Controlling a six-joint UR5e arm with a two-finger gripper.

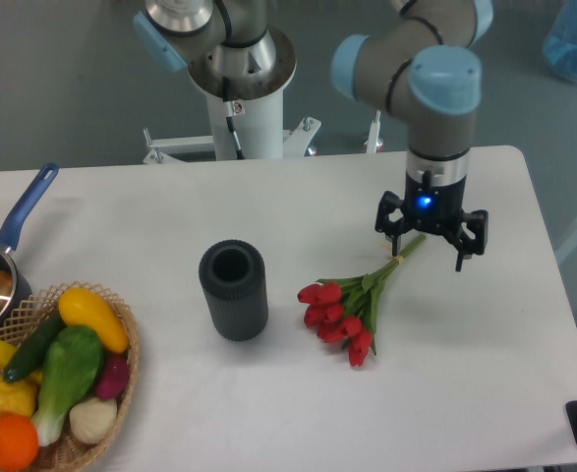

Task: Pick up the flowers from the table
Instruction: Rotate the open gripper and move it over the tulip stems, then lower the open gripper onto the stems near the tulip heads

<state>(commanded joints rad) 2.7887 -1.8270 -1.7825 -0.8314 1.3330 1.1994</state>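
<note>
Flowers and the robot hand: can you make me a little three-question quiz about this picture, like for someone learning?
1. True or false: the gripper is open above the stem end of the flowers.
2. What stands left of the flowers on the table? A) dark cylinder B) blue pan C) wicker basket
3. Fill in: the flower heads are coloured ____.

Key:
1. True; the flowers lie flat on the table, not lifted.
2. A, the dark cylinder, standing upright with its open top showing.
3. Red.
</note>
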